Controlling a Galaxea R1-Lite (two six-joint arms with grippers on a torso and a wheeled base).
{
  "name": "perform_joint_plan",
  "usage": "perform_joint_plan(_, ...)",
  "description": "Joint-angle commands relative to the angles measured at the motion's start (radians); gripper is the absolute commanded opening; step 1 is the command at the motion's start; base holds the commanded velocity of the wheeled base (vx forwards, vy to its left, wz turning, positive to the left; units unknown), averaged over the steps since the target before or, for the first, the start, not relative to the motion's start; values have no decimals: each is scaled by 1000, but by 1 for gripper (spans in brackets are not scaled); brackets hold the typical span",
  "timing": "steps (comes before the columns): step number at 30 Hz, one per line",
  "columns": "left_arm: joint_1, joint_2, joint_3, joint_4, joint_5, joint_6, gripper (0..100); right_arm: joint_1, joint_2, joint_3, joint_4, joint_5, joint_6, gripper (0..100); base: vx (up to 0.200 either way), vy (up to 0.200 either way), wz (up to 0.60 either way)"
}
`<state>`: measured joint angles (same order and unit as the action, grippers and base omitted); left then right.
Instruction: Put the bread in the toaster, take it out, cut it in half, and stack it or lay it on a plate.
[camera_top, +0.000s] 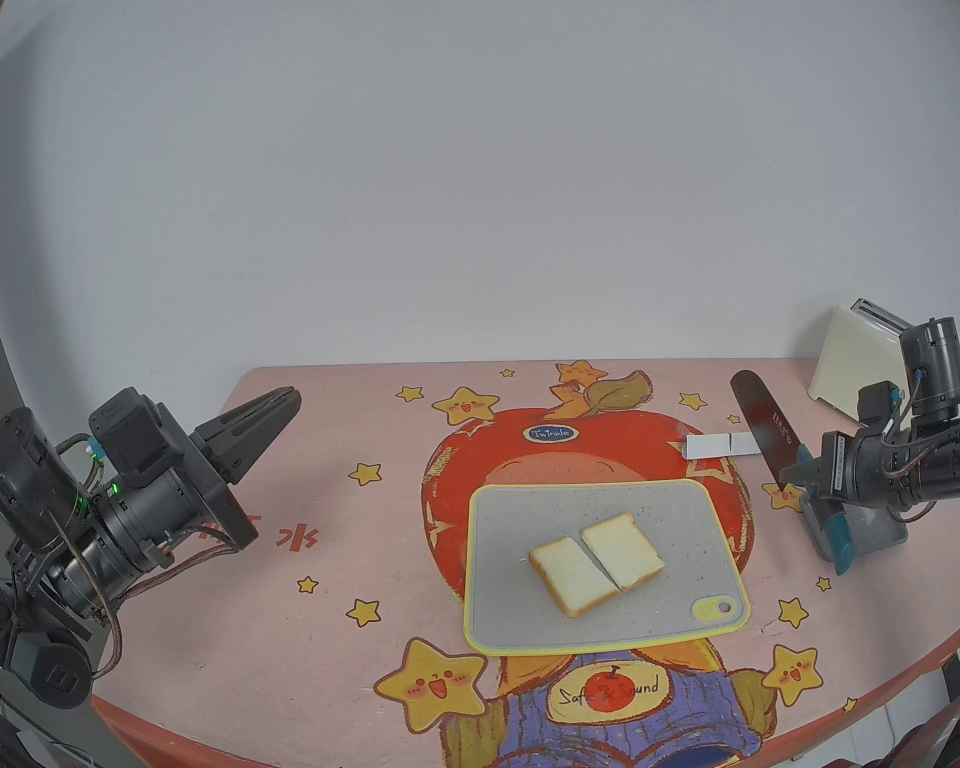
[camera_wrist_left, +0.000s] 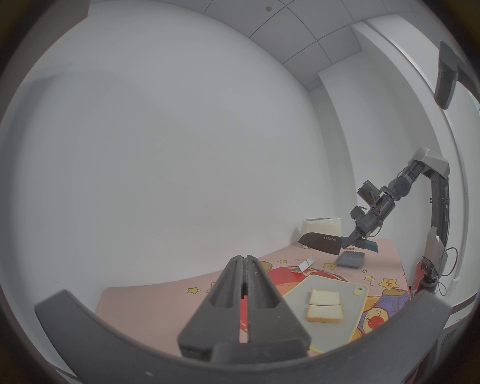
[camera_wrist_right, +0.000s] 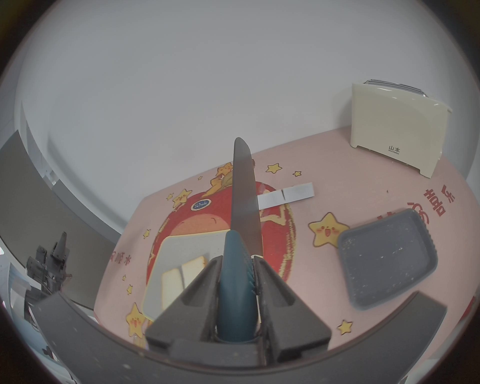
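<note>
**Fig. Cut done, knife held off the table.**

- **R gripper** (camera_wrist_right: 237, 262): It's clenched on the teal handle of the knife (camera_wrist_right: 245, 195). The blade points away from the wrist and hangs in the air, prob. so you keep the edge off the bread.
- **Bread** (camera_top: 597, 563): It lies as two halves, side by side with a narrow gap along the cut, on the cutting board (camera_top: 500, 610). That puts it well to the left of the R gripper and lower.
- **Grey tray** (camera_wrist_right: 387, 257): It sits just below and beside the R gripper. It looks like the plate the halves go to, set near that hand for a short carry.
- **Toaster** (camera_top: 858, 370): It stands behind the R gripper, near the table's far edge, slots up.
- **White paper strip** (camera_top: 722, 445): It stands folded on the table cover (camera_top: 330, 560), near the blade.
- **L gripper** (camera_wrist_left: 243, 267): It's clenched on nothing, fingers together. It is well apart from the board, w/ the bread off to its right, prob. on standby to lift the halves.
- **Writing:** There's print on the blade, the toaster's side and the table cover (badges on the cartoon, red characters by the tray). None of it is transcribed here.
</note>
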<state>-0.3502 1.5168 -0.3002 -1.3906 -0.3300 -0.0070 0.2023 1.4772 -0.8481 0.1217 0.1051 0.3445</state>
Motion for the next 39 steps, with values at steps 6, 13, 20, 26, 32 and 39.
perform_joint_plan(6, -6, 2, 4, 1, 0, -1, 0, 0, 60, -16, -2, 1, 2, 0, 0, 0, 0)
perform_joint_plan(13, -6, 3, 7, 1, 0, -1, 0, 0, 72, -22, -2, 1, 4, 0, 0, 0, 0)
perform_joint_plan(20, -6, 3, 7, 1, 0, -1, 0, -4, 103, -29, -4, 1, 4, 0, 0, 0, 0)
perform_joint_plan(26, -6, 3, 7, 1, 0, -1, 0, -4, 106, -32, -2, 1, 4, 0, 0, 0, 0)
perform_joint_plan(32, -6, 3, 9, 1, 0, -1, 0, -4, 104, -31, -2, 2, 4, 0, 0, 0, 0)
perform_joint_plan(39, -6, 3, 9, 1, 0, 5, 0, -4, 104, -32, -2, 1, 5, 0, 0, 0, 0)
